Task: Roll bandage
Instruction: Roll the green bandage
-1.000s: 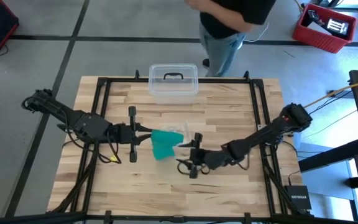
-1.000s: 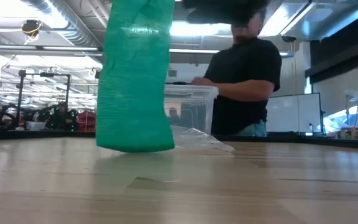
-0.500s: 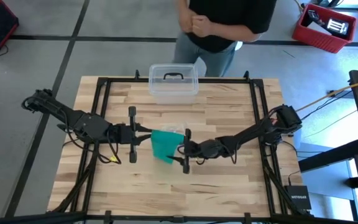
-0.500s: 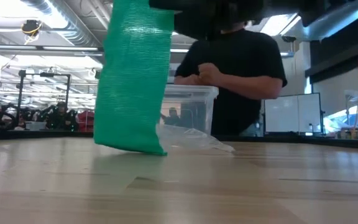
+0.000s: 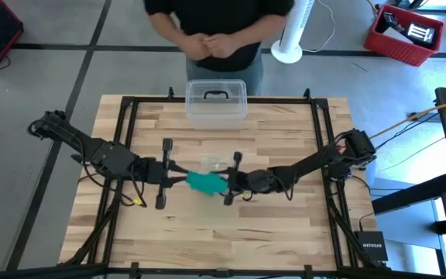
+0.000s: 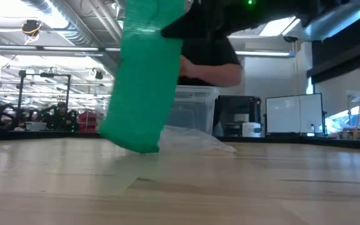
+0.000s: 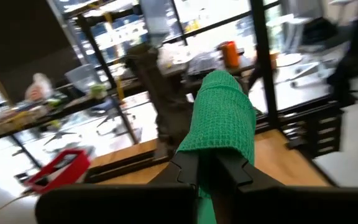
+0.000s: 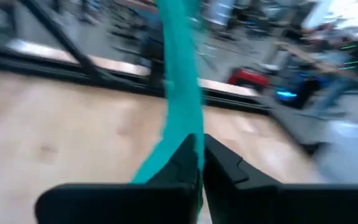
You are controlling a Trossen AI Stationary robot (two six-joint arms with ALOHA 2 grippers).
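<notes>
Since a second ago: right claw (image 5: 224,184) has moved in from the right of the bandage (image 5: 204,183) and clamped onto its right edge; it was open and clear of the cloth, now its fingers (image 8: 185,163) are pinched together with the teal strip between them. Left claw (image 5: 178,177) is unchanged, still pinched shut on the bandage's left end, cloth folded over its fingertips (image 7: 188,169) in the left wrist view. From above, the bandage has gone from a broad hanging sheet to a narrower bunched shape spanning the two claws over the middle of the table (image 5: 285,240). In the low view it has shifted right and tilts, lower end (image 6: 133,140) down at the table surface; I can't tell if it touches.

Bandage look: teal-green, waffle-textured knit, a flat unrolled band, rumpled where gripped.

The person (image 5: 215,31) at the far edge has moved left, hands together now. Clear lidded box (image 5: 216,101) and crinkled clear wrapper (image 5: 217,162) haven't moved.
</notes>
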